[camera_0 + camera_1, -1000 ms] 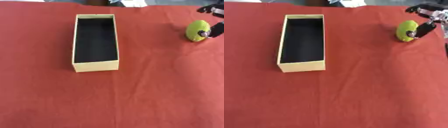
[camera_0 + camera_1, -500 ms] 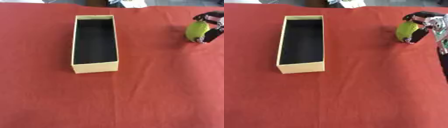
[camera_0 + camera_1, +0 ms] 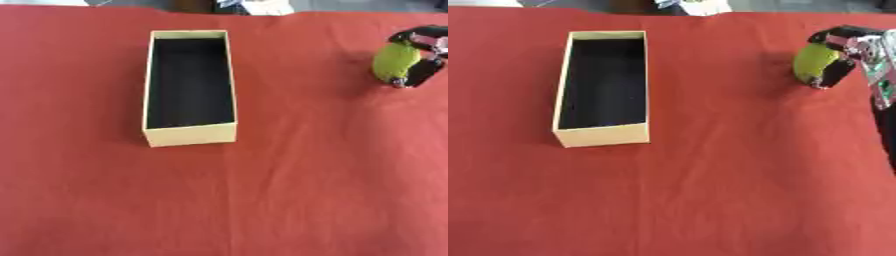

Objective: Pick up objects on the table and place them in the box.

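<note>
- My right hand (image 3: pixel 852 52) was wrapped around the yellow-green object (image 3: pixel 814 62), fingers curled over its top and down its far side, so it held that object and nothing else.
- A second before, the object sat lower on the red worktop (image 3: pixel 710 190) with my fingers only just beside it; by this moment they had closed round it, and it seemed lifted a little, a dark shadow showing on the cloth to its left.
- I judged the grasp done and the carry about to begin.
- The box (image 3: pixel 191 134) lay well apart from my hand, off to its left, open side up and its dark inside bare, so nothing had yet been placed.
- My left hand showed in neither view.
</note>
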You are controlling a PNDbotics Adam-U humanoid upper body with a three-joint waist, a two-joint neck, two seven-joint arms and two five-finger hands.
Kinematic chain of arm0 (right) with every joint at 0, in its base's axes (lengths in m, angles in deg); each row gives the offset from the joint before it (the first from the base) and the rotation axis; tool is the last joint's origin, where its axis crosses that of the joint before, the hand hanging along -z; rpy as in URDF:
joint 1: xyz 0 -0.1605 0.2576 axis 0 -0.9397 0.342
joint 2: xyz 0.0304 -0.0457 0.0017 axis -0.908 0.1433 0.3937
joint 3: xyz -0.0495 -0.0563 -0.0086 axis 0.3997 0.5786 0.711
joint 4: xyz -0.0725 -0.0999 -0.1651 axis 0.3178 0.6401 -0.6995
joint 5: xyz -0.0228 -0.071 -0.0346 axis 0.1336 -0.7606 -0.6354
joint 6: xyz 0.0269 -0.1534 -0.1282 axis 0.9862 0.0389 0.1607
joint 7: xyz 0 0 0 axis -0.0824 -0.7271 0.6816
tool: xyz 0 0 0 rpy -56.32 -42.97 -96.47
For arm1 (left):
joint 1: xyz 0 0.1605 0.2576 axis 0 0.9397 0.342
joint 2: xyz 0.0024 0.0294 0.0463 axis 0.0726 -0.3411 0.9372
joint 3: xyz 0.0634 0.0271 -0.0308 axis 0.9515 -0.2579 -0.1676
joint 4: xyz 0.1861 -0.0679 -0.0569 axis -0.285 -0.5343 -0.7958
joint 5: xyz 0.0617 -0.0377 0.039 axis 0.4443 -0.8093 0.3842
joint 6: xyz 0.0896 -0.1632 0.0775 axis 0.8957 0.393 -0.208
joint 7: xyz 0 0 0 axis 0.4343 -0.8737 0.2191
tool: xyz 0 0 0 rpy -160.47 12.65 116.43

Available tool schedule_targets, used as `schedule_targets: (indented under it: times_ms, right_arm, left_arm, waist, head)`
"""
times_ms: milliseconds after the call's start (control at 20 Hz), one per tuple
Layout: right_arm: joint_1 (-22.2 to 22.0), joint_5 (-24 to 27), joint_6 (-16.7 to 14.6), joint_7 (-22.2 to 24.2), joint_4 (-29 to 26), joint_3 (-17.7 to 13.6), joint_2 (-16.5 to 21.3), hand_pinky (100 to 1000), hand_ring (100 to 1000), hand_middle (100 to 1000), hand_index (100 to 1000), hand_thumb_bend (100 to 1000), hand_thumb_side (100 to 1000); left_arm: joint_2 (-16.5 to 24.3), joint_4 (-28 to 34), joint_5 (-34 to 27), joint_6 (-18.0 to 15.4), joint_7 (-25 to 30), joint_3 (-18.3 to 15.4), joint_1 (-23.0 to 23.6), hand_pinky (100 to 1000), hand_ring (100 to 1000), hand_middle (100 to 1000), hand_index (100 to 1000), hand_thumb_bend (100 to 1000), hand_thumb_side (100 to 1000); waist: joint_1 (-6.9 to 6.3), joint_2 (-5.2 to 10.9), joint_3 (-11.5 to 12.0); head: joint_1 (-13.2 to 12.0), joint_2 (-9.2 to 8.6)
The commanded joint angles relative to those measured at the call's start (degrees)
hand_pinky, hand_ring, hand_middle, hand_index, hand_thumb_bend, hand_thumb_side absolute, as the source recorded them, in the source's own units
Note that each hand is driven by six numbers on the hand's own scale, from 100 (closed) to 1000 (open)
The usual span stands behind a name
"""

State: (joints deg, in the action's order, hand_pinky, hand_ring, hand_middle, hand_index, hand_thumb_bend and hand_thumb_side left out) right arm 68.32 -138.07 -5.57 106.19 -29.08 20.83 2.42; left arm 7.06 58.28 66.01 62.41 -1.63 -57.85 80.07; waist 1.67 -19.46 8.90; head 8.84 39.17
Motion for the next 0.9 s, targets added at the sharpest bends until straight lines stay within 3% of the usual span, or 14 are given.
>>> schedule_targets:
  times_ms: [50,150,200,250,300,600,900]
  right_arm:
    - [1.14,-0.97,0.11,-0.44,-0.19,-0.50,1.33,956,974,940,1000,341,100]
    - [1.15,-1.04,0.08,-0.48,-0.15,-0.52,1.31,956,974,940,1000,341,100]
    - [1.44,-0.99,0.17,-0.78,-0.61,-0.85,1.30,866,842,654,783,152,100]
    - [1.46,-0.95,0.38,-1.39,-1.36,-1.10,1.23,866,842,654,783,152,100]
    - [1.40,-0.90,0.66,-2.15,-2.09,-1.28,1.16,823,759,547,683,100,100]
    - [0.88,-1.20,2.50,-7.55,-5.98,-1.67,1.09,752,639,471,609,100,100]
    - [-0.22,-0.77,1.79,-13.21,-9.60,-1.30,1.81,753,629,463,598,100,100]
  left_arm:
    - [0.54,0.86,-0.01,-0.13,0.32,0.06,-0.26,589,813,848,692,190,724]
    - [0.54,0.86,-0.02,-0.13,0.33,0.06,-0.26,589,813,848,692,190,724]
    - [0.47,0.86,-0.01,-0.07,0.37,0.08,-0.21,589,814,849,692,190,725]
    - [0.42,0.86,0.00,-0.02,0.41,0.09,-0.21,589,814,849,692,190,725]
    - [0.40,0.86,0.01,0.00,0.44,0.09,-0.21,589,814,849,692,190,724]
    - [0.38,0.86,-0.02,0.05,0.46,0.08,-0.25,590,815,849,692,189,723]
    - [0.51,0.86,-0.08,0.10,0.54,0.14,-0.37,590,815,849,692,189,722]
  waist:
    - [-0.11,0.93,0.02]
    - [-0.11,0.93,0.02]
    - [-0.11,0.94,-0.02]
    - [-0.11,0.92,-0.04]
    - [-0.11,0.93,-0.06]
    - [-0.11,0.97,-0.09]
    - [0.00,1.07,-0.07]
  head:
    - [0.19,-0.59]
    - [0.19,-0.59]
    - [0.14,-0.52]
    - [0.11,-0.50]
    - [0.09,-0.48]
    - [0.12,-0.40]
    - [0.05,-0.30]
